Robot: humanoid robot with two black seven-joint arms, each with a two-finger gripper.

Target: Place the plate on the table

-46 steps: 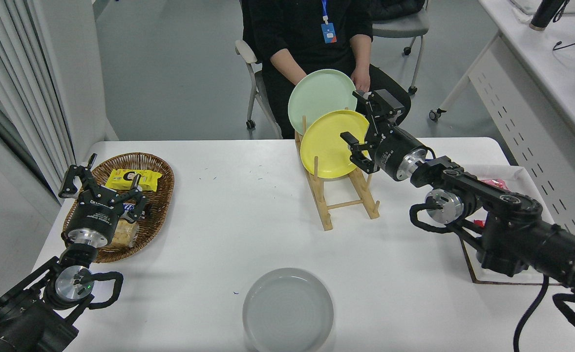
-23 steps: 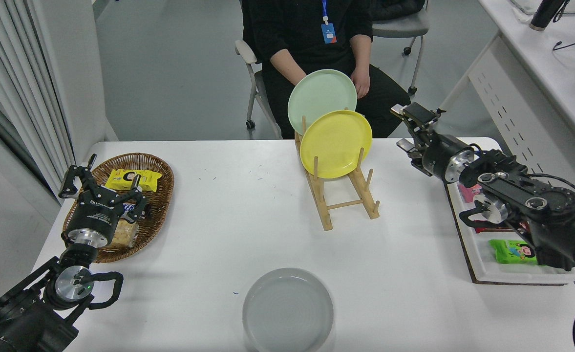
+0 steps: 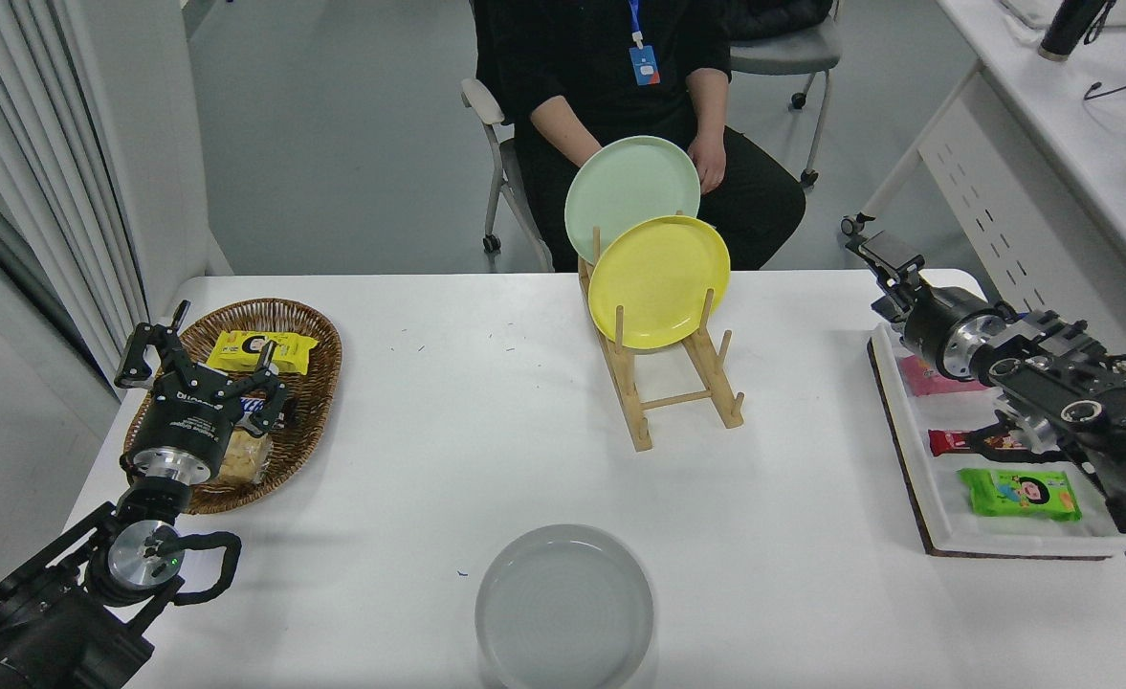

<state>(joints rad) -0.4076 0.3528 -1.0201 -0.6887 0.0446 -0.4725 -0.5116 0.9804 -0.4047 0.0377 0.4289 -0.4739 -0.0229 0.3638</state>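
At the lower left the left arm is parked over the desk (image 3: 448,450), and its left hand (image 3: 201,356) hangs above a wicker basket (image 3: 319,330) with its fingers spread open and nothing between them. The basket sits near the desk's left edge and holds a yellow snack packet (image 3: 261,349) and other wrapped snacks partly hidden by the hand. Toward the middle, close to the near edge, the grey plate (image 3: 563,607) lies flat on the white desk, well apart from both hands and touched by neither. Farther back and a little to the right stands a wooden dish rack (image 3: 677,397), and in its rear slots two plates stand on edge: a yellow plate (image 3: 658,280) in front and a pale green plate (image 3: 631,187) behind it, partly overlapped by the yellow one. Behind the rack, on the far side of the desk, a person in dark clothing (image 3: 610,67) sits on a chair. At the right edge of the desk a white tray (image 3: 907,435) carries a pink packet (image 3: 926,378), a red bar (image 3: 964,442) and a green packet (image 3: 1019,493). The right arm reaches in over this tray, and its right hand (image 3: 883,263) is above the tray's far corner, holding nothing; from this angle I cannot tell whether its fingers are open or closed.
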